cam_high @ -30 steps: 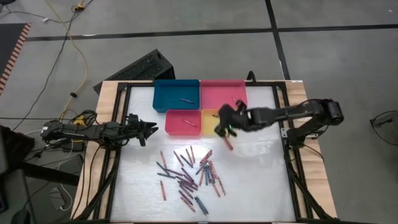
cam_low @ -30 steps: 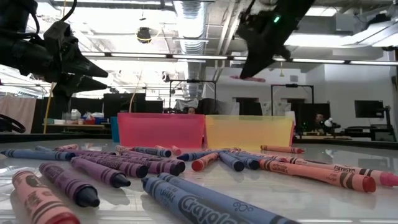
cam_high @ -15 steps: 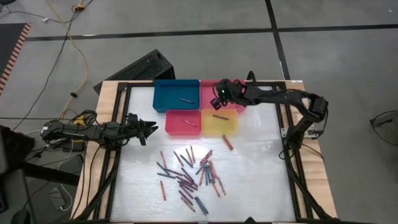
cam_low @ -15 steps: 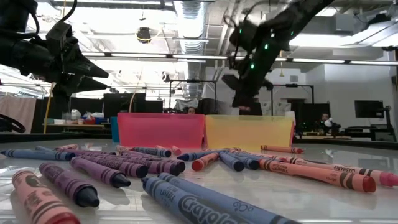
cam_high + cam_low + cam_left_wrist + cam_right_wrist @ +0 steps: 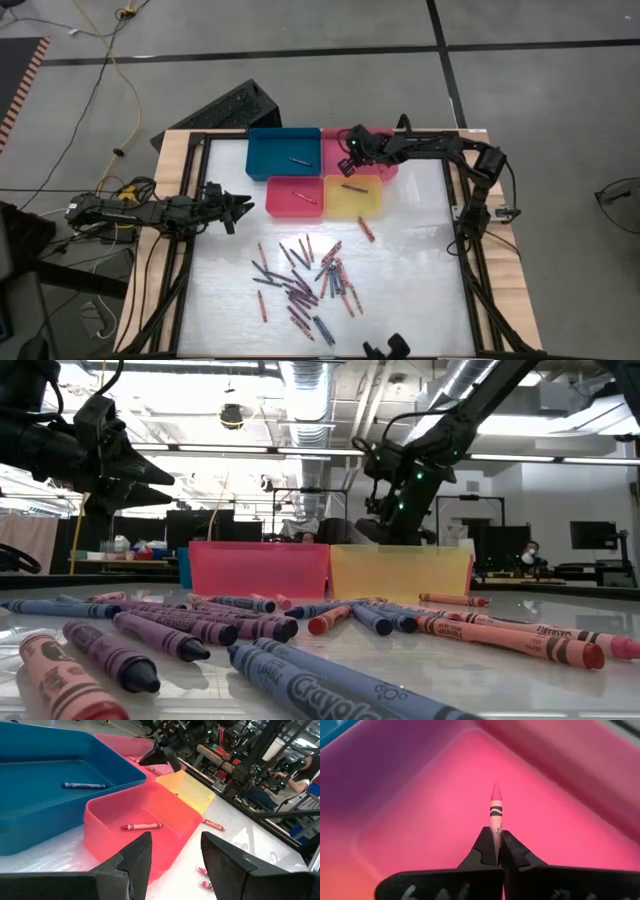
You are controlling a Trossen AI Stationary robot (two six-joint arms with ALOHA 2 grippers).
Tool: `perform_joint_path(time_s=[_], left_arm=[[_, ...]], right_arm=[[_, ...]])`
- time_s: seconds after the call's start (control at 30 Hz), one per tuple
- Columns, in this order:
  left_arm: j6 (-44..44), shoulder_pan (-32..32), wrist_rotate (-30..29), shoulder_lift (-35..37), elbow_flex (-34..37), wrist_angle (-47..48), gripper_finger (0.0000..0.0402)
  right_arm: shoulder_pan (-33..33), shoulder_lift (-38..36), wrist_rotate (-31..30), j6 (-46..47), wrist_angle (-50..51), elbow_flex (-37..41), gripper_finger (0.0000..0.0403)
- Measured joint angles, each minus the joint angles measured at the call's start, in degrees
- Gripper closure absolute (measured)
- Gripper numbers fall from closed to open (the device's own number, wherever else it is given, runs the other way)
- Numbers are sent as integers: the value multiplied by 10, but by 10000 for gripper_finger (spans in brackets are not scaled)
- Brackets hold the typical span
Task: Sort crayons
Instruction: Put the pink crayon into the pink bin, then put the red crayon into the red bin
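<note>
I am holding a thin pink wax crayon [image 5: 495, 815] clenched in my right gripper [image 5: 497, 851], tip forward, hanging over the pink rectangular plastic tray [image 5: 375, 142]. I judge this the drop step: next I should part the fingers. The left gripper [image 5: 238, 208], fingers spread and empty, is waiting near the red plastic tray [image 5: 295, 197]. Unsorted crayons [image 5: 305, 280] are lying on the white tabletop [image 5: 420, 270].

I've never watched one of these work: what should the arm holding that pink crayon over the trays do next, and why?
Probably open its fingers. The right gripper is shut on a pink crayon and hangs directly over the pink tray, so the colours match and letting go should drop it inside. The left gripper waits open beside the red tray.
</note>
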State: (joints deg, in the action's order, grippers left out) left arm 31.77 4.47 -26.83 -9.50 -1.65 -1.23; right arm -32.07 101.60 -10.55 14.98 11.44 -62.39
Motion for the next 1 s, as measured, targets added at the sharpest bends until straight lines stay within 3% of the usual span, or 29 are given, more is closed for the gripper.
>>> perform_joint_path(time_s=[0.33, 0.57, 0.77, 1.0], left_arm=[[0, 0, 0, 0, 0, 0, 242], [1, 0, 5, 0, 0, 0, 242], [8, 0, 7, 0, 0, 0, 242], [8, 0, 10, 0, 0, 0, 242]], right_arm=[[-7, 0, 20, 1, 4, 0, 352], [-7, -26, 44, 1, 5, 0, 347], [7, -113, 62, 1, 32, 0, 347], [74, -240, 63, 62, 169, 0, 347]])
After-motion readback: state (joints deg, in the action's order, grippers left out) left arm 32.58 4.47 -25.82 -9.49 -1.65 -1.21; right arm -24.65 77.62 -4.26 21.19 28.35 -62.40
